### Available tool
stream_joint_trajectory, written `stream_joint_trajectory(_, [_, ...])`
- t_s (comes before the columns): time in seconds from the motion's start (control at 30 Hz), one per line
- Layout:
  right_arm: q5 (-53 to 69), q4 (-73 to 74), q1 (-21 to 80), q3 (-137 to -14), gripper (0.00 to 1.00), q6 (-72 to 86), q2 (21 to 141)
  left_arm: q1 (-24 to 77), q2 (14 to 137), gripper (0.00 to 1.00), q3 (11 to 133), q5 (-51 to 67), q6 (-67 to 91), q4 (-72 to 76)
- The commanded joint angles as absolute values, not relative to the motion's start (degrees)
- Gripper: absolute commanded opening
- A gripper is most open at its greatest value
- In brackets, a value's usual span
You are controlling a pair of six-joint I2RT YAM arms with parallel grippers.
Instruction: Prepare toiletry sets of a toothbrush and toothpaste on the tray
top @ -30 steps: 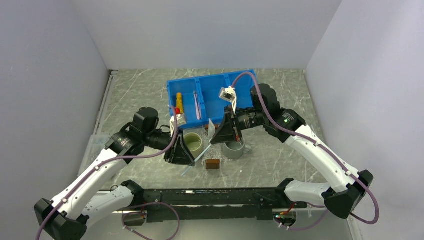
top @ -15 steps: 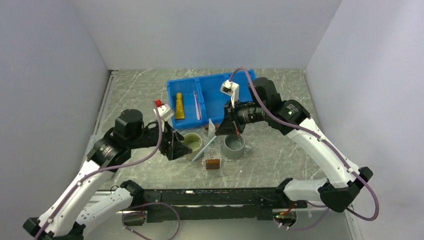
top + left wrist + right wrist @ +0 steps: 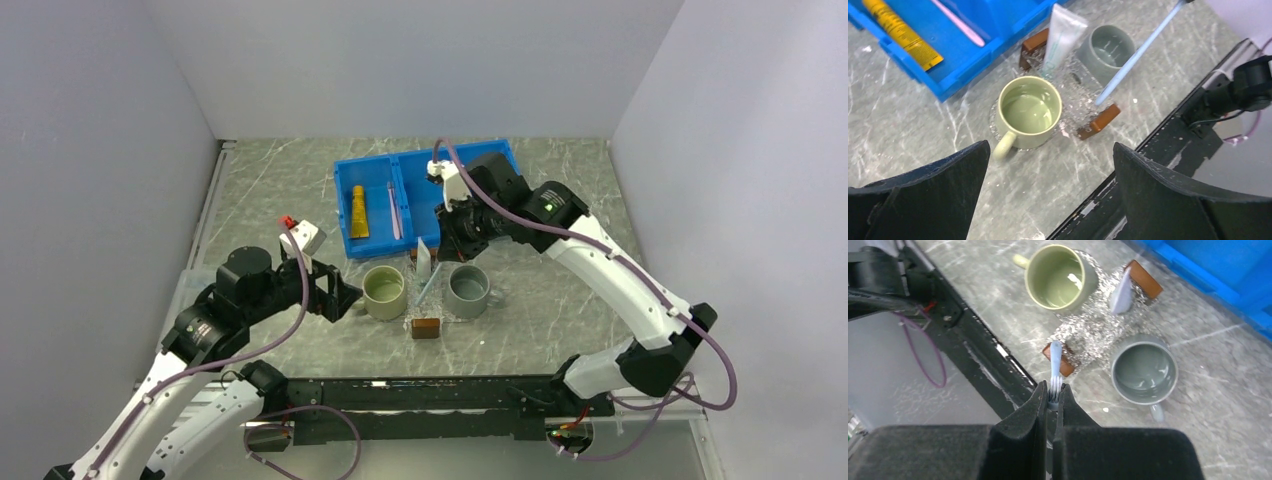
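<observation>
Backed off to nine o'clock of the green mug (image 3: 384, 290), left claw (image 3: 341, 298) gaped empty; right claw (image 3: 1052, 392) pinched a blue toothbrush (image 3: 1055, 367).

We find no writing we can read: the yellow-orange toothpaste tube (image 3: 902, 34) in the blue bin (image 3: 955, 80) carries print too small to make out, and the white tube (image 3: 1062, 37) shows only faint, illegible marks
</observation>
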State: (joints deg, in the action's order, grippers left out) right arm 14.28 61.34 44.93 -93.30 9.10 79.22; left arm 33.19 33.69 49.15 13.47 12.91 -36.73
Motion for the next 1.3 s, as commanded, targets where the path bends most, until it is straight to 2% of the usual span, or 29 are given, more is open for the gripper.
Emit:
stream_joint_trajectory(0.0, [5.13,62.86,46.13,-96.71,0.0,11.78,81.24,32.96,32.51,0.99,48.05,8.48,11.37,-35.28])
stream_joint_trajectory(0.2, [0.11,63.1,47.94,-100.67,0.0,12.65,85.51,32.87,32.18,0.99,47.58,2.34,10.44,-37.82])
stream_joint_trajectory(0.53, [-8.16,66.32,51.94,-105.94,0.0,13.96,90.97,32.87,30.51,0.99,47.46,0.13,10.81,-38.59])
stream_joint_trajectory(1.27, [-10.09,59.7,54.63,-97.65,0.0,16.39,91.84,32.87,29.48,0.99,47.28,0.16,11.01,-38.67])
